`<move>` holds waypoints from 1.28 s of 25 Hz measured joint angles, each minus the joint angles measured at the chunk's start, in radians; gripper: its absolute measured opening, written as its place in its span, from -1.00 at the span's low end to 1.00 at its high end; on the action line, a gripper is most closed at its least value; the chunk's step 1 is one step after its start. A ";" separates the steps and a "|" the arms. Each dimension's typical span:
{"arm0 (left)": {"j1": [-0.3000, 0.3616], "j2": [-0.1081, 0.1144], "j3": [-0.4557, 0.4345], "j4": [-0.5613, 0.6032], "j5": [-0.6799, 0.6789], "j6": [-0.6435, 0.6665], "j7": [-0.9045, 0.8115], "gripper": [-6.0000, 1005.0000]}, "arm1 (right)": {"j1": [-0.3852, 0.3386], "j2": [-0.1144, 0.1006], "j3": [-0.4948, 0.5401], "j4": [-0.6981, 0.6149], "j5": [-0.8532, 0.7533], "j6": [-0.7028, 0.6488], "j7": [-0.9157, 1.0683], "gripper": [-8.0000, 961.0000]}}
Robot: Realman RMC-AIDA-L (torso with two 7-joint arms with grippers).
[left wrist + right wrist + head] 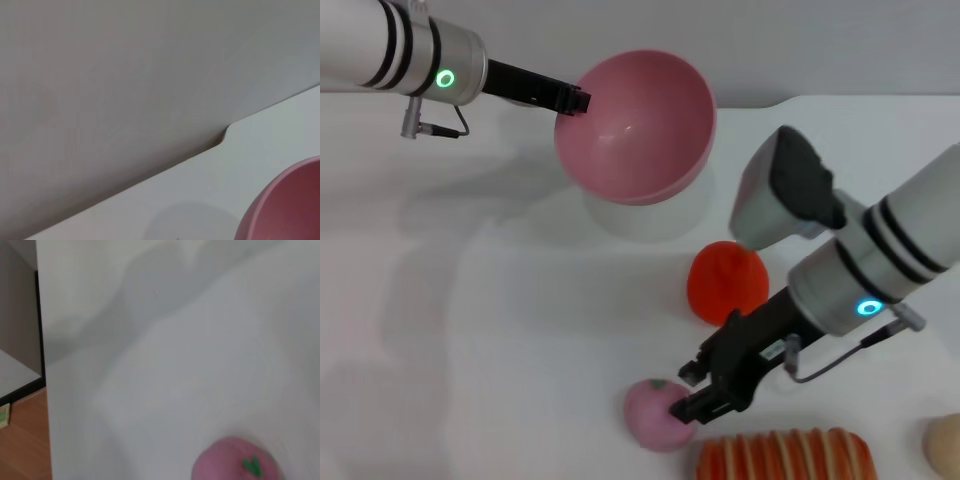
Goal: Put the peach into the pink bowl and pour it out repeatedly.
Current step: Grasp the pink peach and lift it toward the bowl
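Observation:
The pink bowl (638, 125) hangs above the white table at the back, tilted with its empty inside facing me. My left gripper (580, 101) is shut on its left rim. Part of the bowl's wall shows in the left wrist view (287, 210). The peach (652, 415), pale pink with a green stem, lies on the table near the front edge. My right gripper (687, 395) is at the peach's right side, fingers apart, tips touching or just over it. The peach also shows in the right wrist view (234, 461).
A larger orange-red fruit (727, 282) lies just behind the right gripper. An orange-and-cream striped item (785, 456) lies at the front edge right of the peach. A pale beige rounded thing (945, 445) is at the far right. The table's edge (42, 390) drops to a wooden floor.

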 joint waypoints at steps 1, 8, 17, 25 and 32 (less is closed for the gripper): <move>0.000 0.000 0.000 0.000 0.000 0.000 0.000 -0.91 | 0.003 0.000 -0.020 0.007 0.014 0.020 0.001 -0.19; -0.007 -0.006 0.004 0.005 0.002 -0.004 0.009 -0.91 | 0.030 0.002 -0.080 0.064 0.053 0.105 0.001 -0.25; -0.008 -0.009 -0.001 0.017 0.014 -0.020 0.017 -0.91 | 0.059 0.003 -0.090 0.131 0.071 0.120 0.002 -0.33; -0.010 -0.009 -0.001 0.017 0.014 -0.025 0.023 -0.91 | 0.057 -0.002 -0.079 0.131 0.072 0.132 0.002 -0.41; -0.010 -0.009 0.005 0.017 0.015 -0.025 0.023 -0.91 | 0.026 -0.005 -0.040 0.049 0.072 0.089 0.004 -0.84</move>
